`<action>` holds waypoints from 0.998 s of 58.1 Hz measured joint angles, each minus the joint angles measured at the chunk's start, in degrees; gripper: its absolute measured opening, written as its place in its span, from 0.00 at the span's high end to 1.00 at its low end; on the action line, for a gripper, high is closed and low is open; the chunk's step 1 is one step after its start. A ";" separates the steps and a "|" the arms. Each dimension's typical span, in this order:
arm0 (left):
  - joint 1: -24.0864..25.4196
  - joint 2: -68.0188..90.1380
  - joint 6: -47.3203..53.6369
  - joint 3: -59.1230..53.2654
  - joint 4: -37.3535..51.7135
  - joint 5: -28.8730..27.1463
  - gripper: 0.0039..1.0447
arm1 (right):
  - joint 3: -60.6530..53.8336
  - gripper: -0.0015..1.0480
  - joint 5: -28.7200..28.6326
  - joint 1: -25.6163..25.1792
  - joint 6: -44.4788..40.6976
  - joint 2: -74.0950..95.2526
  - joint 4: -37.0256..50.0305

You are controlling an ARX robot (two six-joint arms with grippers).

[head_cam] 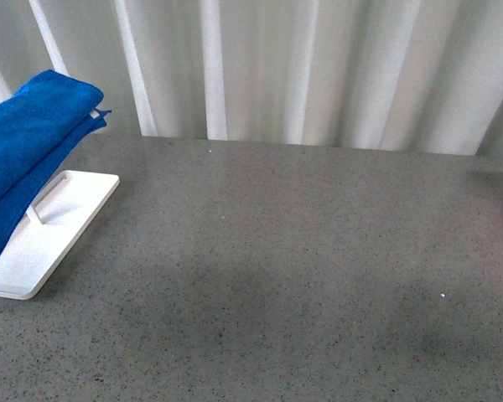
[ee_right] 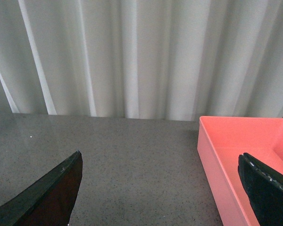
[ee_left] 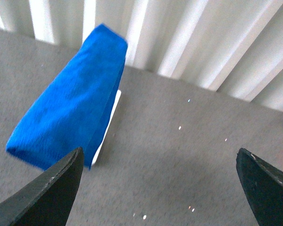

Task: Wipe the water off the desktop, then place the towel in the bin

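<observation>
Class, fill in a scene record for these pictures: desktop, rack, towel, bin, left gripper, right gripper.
desktop: dark grey, speckled; water not clearly visible
rack: white, flat base on the desktop
towel: blue, folded, draped over the rack, robot's left
bin: pink, open, far right, nothing seen inside
left gripper: open, holding nothing, facing the towel
right gripper: open, holding nothing

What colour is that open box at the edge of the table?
The bin is salmon pink, clearest in the right wrist view.
</observation>
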 joint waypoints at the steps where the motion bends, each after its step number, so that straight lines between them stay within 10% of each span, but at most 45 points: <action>1: -0.52 1.70 0.04 0.94 1.46 -0.31 0.06 | 0.00 0.07 0.00 0.00 0.00 0.00 -0.02; 20: -4.48 41.29 5.49 22.43 17.40 -1.22 0.06 | 0.00 0.07 0.00 0.00 0.00 0.00 -0.04; 40: 3.17 82.88 12.63 57.68 1.40 -2.34 0.06 | 0.00 0.07 0.00 0.00 0.00 0.00 -0.04; 58: 9.60 92.04 15.98 64.92 0.07 -3.39 0.06 | 0.00 0.07 0.00 0.00 0.00 0.00 -0.04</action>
